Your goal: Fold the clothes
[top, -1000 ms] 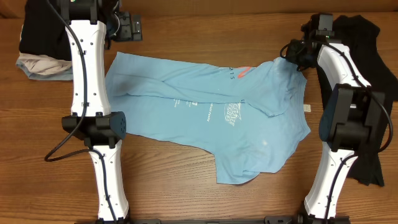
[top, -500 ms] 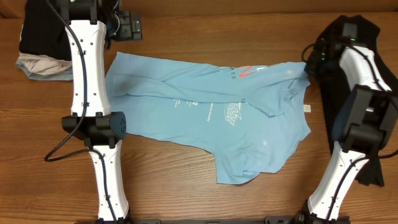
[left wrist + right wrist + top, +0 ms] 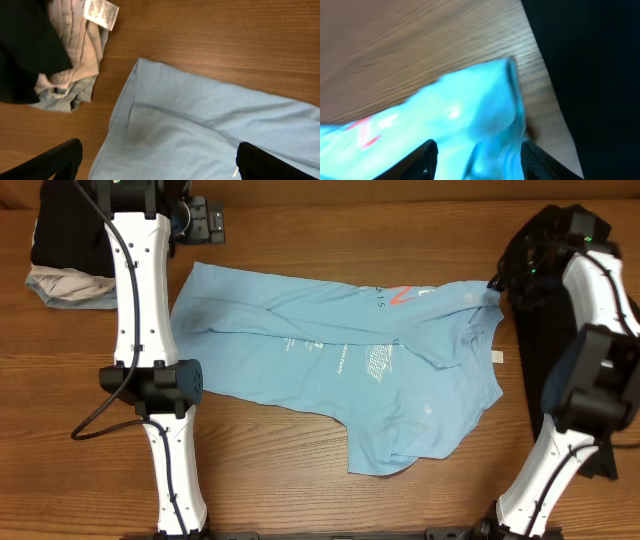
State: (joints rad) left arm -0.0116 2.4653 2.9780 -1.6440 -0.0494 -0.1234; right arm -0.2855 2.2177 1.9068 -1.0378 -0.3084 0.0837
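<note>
The right gripper (image 3: 479, 152) is letting go of the light blue T-shirt (image 3: 330, 370) at its two-o'clock corner, beside the black garment (image 3: 590, 75). The left gripper (image 3: 157, 162), fingers apart, hovers near the bundled garments (image 3: 75, 55) at ten o'clock.

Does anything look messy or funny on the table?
Yes. The T-shirt lies crooked and wrinkled on the table, with a folded ridge across its middle and one part sticking out at the bottom. The right end effector is letting go of its top corner, near the black clothes.

I log: black-and-beige bundle (image 3: 62, 262) far left | black garment (image 3: 535, 340) right | wooden table (image 3: 300, 475) under everything
</note>
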